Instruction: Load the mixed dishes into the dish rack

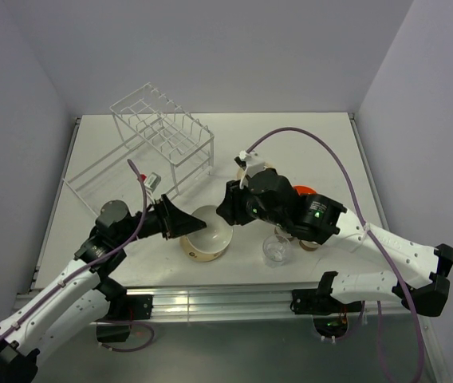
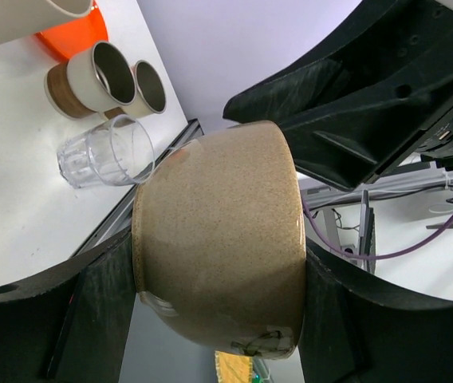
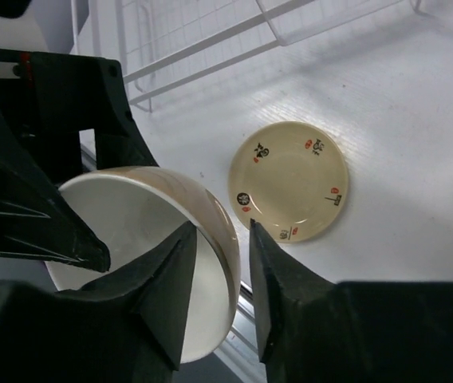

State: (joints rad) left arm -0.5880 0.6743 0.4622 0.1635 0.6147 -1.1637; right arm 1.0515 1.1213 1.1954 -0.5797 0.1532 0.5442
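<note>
- We see the left claw (image 2: 218,311) closed tight on the white bowl (image 1: 210,230). One black finger (image 2: 103,311) is on each side of it.
- The bowl is white inside and sandy brown outside. It is tipped on its side and held up off the table (image 1: 306,144), near the front edge.
- The right claw (image 3: 221,239) is at the bowl's rim. One finger (image 3: 171,279) is inside the bowl and the other is outside. The fingers are apart, and we can see a small gap next to the outer one.
- A cream plate with brown marks (image 3: 289,181) lies flat on the table. From above, it peeks out from under the bowl.
- The clear glass (image 1: 276,249) stands up on the table to the right of the bowl, not touching it.
- Two metal cups (image 2: 103,76) stand side by side just behind the glass.
- The orange plate (image 2: 75,36) lies flat behind the cups. A tall beige cup (image 2: 51,12) is next to it, mostly cut off at the edge of the left wrist view.
- The white wire dish rack (image 1: 159,136) sits at the back left of the table, well apart from the bowl. We see no dish in it.
</note>
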